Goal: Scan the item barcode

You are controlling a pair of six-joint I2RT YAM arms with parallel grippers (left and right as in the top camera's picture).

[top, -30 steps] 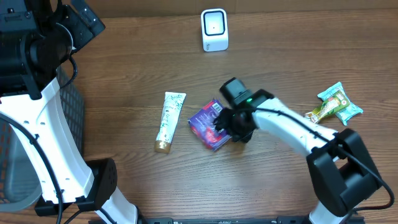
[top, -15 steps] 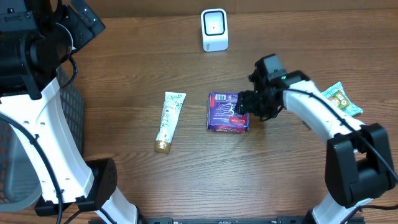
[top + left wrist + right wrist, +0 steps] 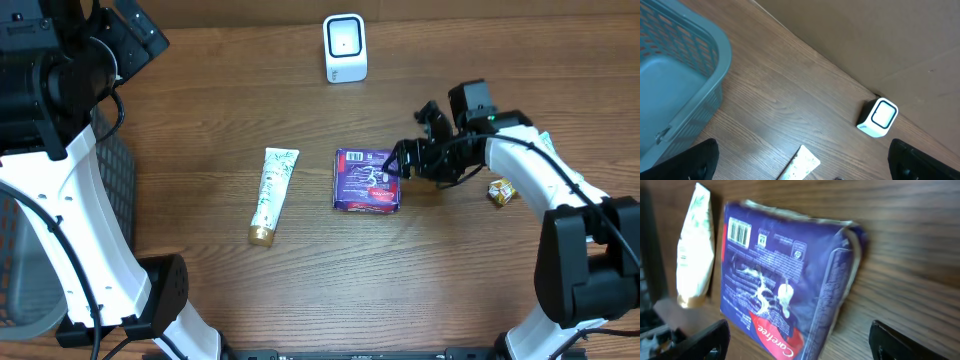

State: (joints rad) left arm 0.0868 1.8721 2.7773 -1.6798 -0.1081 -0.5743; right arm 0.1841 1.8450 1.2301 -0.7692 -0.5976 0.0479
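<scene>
We lose most of the snack [image 3: 500, 191] behind our right arm [image 3: 540, 168]; right gripper [image 3: 801, 342] released, jaws wide at the pack's [image 3: 366, 180] edge; left gripper [image 3: 805, 161] gapes, holding nothing.

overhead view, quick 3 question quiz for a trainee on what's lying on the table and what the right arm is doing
1. True or false: the purple packet lies with its barcode facing up.
2. Which item lies beside the packet, on the side away from the right end effector? A) white tube B) mug C) spoon
3. Fill in: the right end effector is ___ (open or shut) and holds nothing.

Key: 1 true; 2 A; 3 open
</scene>
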